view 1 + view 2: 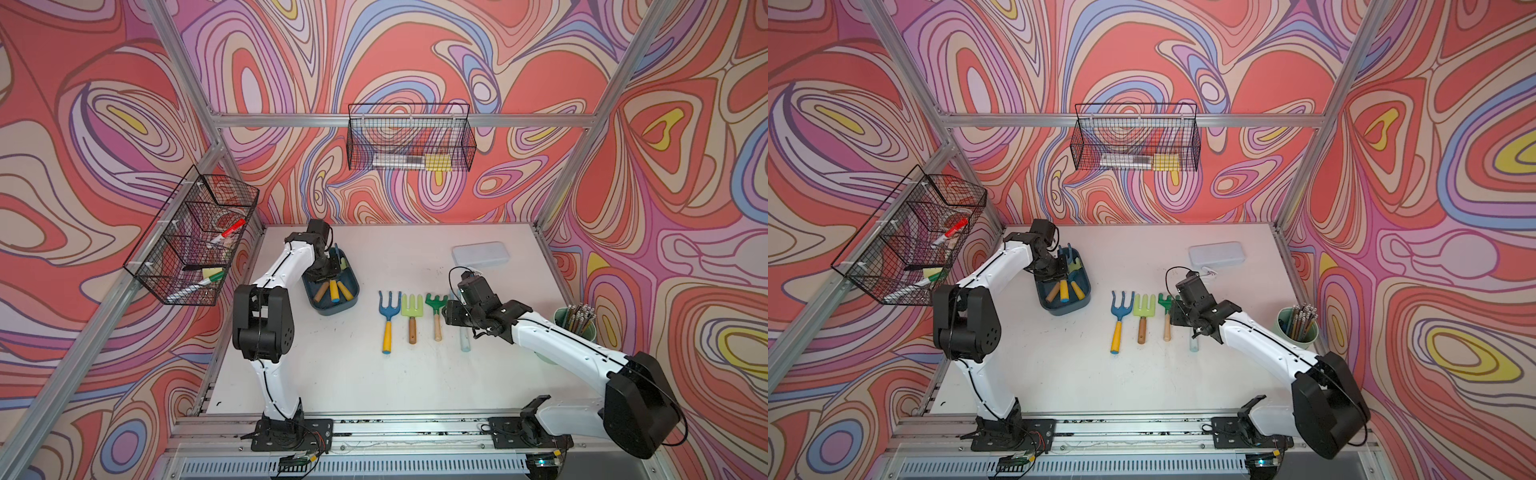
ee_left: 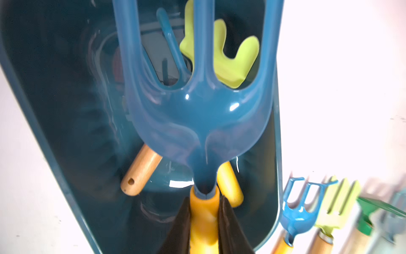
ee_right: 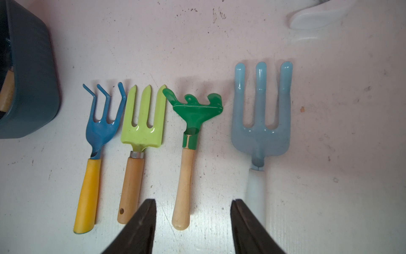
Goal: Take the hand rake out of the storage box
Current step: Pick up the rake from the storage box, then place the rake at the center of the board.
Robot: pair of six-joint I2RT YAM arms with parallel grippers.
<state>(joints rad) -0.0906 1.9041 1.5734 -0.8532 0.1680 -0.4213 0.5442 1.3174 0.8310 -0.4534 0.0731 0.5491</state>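
Note:
The storage box [image 1: 337, 310] [image 1: 1065, 309] [image 2: 55, 110] is a dark teal tray at the table's back left. Inside it lies a hand rake [image 2: 202, 123] with a blue pronged head and a yellow handle [image 1: 333, 291]. My left gripper [image 2: 204, 198] [image 1: 326, 272] reaches down into the box and is shut on that handle just below the head. A wooden handle [image 2: 140, 171], another yellow handle [image 2: 229, 182] and a lime head [image 2: 222, 55] lie beneath it. My right gripper [image 3: 193, 201] [image 1: 451, 312] hovers open and holds nothing, over the table beside a row of tools.
Several tools lie in a row mid-table: blue rake [image 3: 101, 127], lime fork [image 3: 142, 123], green rake [image 3: 193, 114], pale blue fork [image 3: 261, 123]. A translucent white case [image 1: 482, 254] lies at the back right, a pencil cup [image 1: 575, 324] stands at the right edge. Wire baskets [image 1: 409, 137] [image 1: 195, 237] hang on the walls.

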